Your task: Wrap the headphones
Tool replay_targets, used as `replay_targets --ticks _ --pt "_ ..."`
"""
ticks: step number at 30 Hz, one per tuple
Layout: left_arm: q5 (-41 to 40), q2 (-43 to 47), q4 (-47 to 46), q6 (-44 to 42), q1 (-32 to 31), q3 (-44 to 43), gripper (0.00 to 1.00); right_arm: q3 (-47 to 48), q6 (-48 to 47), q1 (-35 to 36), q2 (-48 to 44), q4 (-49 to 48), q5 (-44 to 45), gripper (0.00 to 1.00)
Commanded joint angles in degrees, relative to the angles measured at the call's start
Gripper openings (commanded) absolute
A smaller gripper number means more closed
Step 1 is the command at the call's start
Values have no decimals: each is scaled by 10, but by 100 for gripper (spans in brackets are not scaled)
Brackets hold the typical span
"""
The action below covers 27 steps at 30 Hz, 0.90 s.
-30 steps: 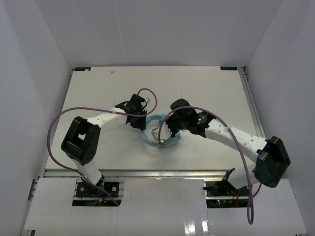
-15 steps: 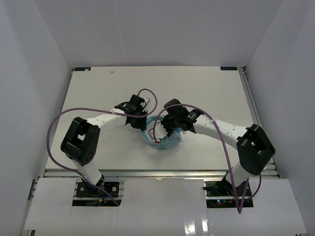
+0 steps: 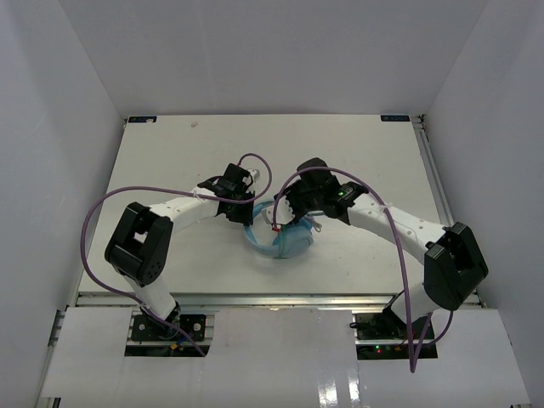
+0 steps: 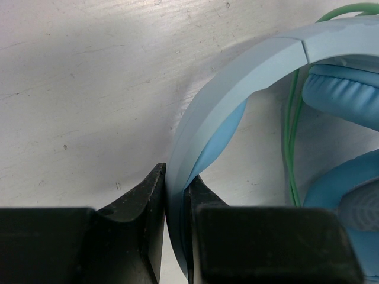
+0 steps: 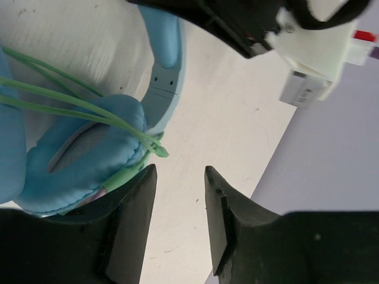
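Observation:
The light blue headphones (image 3: pixel 283 241) lie on the white table (image 3: pixel 357 153) between my two arms. My left gripper (image 3: pixel 245 212) is shut on the headband (image 4: pixel 237 89), which runs up out of the jaws; my left gripper (image 4: pixel 176 192) pinches it edge-on. The pale-green cable (image 4: pixel 292 136) hangs beside a padded earcup (image 4: pixel 343 94). My right gripper (image 5: pixel 180 173) is open and empty, well above the table next to an earcup (image 5: pixel 83 160). Several strands of green cable (image 5: pixel 89 106) cross that earcup and end in a small loop near a fingertip of my right gripper (image 5: pixel 145 177).
Thick purple robot cables (image 3: pixel 102 212) arc over both arms. White walls enclose the table on three sides. The left gripper's body (image 5: pixel 237 23) shows at the top of the right wrist view, close to my right gripper.
My right arm has shifted, its elbow swinging out and back, and its gripper now sits slightly farther from me beside the headphones. The left gripper has kept its hold on the headband.

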<state>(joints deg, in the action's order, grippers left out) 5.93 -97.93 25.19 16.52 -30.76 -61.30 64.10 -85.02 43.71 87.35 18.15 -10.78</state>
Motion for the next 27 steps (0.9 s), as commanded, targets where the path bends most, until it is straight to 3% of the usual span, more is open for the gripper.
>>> replay_targets --ticks 1,4,7,11,12,19,27 --pt "30 48 -27 11 0 -7 0 38 55 -16 -49 2 -61 49" --pt "25 54 -26 15 0 -9 9 47 123 -36 -77 4 -98 55" --pt "17 61 -24 22 1 -14 33 56 203 -68 -117 1 -136 63" --pt "13 66 -17 33 2 -26 67 44 332 -122 -171 0 -175 92" --pt "13 68 -17 36 2 -28 70 37 352 -135 -183 0 -186 91" --pt "21 92 -15 45 10 -35 81 -35 493 -225 -272 -9 -227 90" --pt "60 137 -14 34 12 -38 87 -100 529 -276 -309 -25 -272 90"
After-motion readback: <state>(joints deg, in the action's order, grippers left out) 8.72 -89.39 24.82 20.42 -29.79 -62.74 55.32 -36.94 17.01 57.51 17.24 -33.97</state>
